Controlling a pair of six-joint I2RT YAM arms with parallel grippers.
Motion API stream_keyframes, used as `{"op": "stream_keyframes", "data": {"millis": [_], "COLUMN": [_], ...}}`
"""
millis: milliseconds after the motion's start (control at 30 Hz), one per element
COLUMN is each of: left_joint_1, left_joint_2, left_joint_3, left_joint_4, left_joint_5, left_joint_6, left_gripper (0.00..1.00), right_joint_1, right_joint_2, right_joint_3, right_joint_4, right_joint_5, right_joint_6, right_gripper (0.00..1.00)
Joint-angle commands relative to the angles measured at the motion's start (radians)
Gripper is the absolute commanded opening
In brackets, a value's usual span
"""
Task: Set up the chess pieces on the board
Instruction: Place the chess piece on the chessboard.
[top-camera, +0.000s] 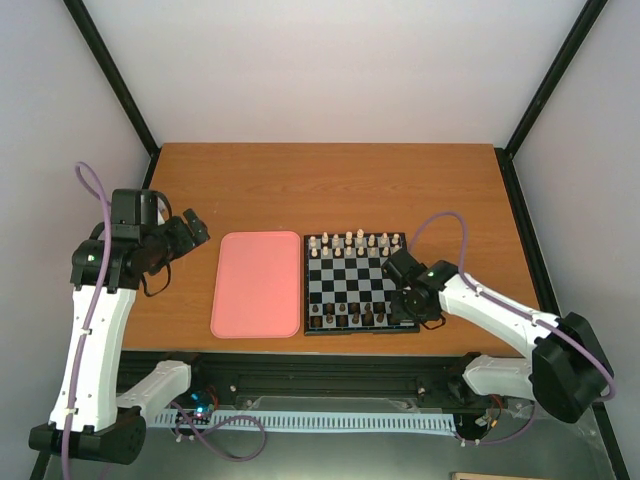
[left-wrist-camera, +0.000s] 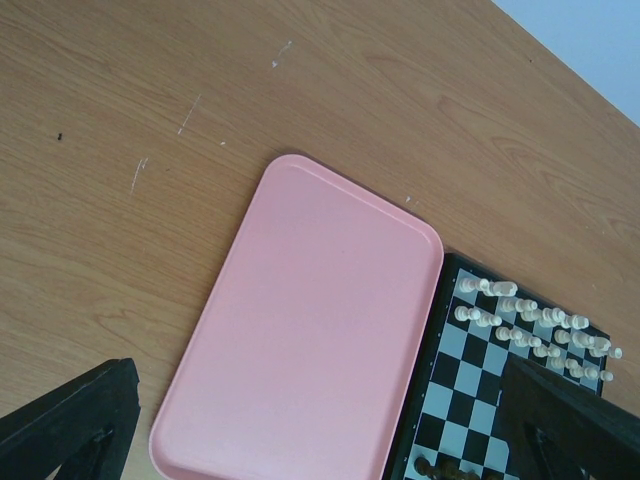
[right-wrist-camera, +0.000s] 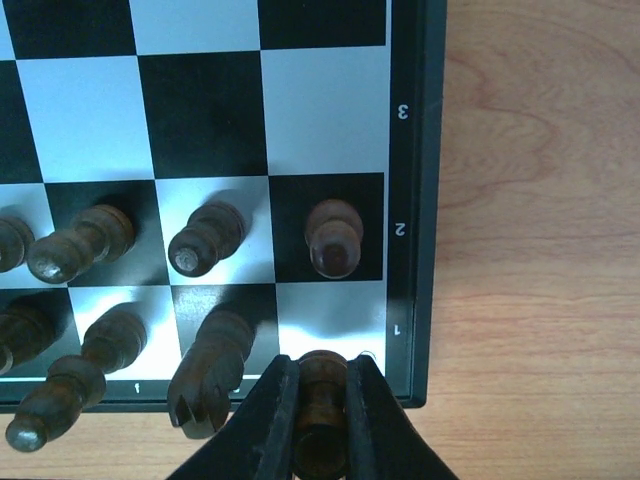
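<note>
- The left gripper (top-camera: 193, 228) hangs above the table (top-camera: 330, 180), off the left of the tray (top-camera: 256, 285) and well apart from the board (top-camera: 355, 275).
- Its fingers (left-wrist-camera: 80, 415) stand wide apart at the bottom corners of the left wrist view, with nothing between them.
- The pink tray lies flat with its long side running away from the arms. Its right edge is just beside the board's left rim.
- The board sits right of the tray, near the table's front edge.
- Cream pieces (top-camera: 355, 240) fill the two far rows of the board.
- Dark pieces (top-camera: 345, 317) stand in the two near rows, and the middle rows are bare squares.
- The right gripper (right-wrist-camera: 320, 400) is down at the board's near right corner.
- Its jaws are pinched together on the corner piece (right-wrist-camera: 320, 375), which sits at the last square of the row marked 1, against the near rim.
- A pawn (right-wrist-camera: 335, 235) stands on the square just beyond it, in the row marked 2, apart from the jaws.
- Left of the jaws, more dark pieces stand on their squares in both near rows.
</note>
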Motion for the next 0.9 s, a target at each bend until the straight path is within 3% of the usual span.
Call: {"op": "stream_keyframes", "data": {"millis": [0,633,867], "left_joint_1": [0.004,0.004,0.006], "left_joint_2": [0.001,0.008,0.006], "left_joint_3": [0.006,0.008,0.0], "left_joint_4": [0.017,0.015,0.014], "left_joint_5": [-0.011,-0.01,-0.011], "left_joint_6": [0.007,0.015,0.012], "left_gripper": [1.0,1.0,1.0], "right_joint_1": [-0.012,-0.028,-0.028], "right_joint_2": [0.02,0.063,0.039], "right_joint_3": [-0.019,-0.068,-0.044], "right_joint_4": [0.041,0.091,0.053], "right_joint_5": [-0.002,-0.027,0.009], "right_joint_6": [-0.007,-0.009,-0.007], "right_gripper": [0.03,0.06,0.21]}}
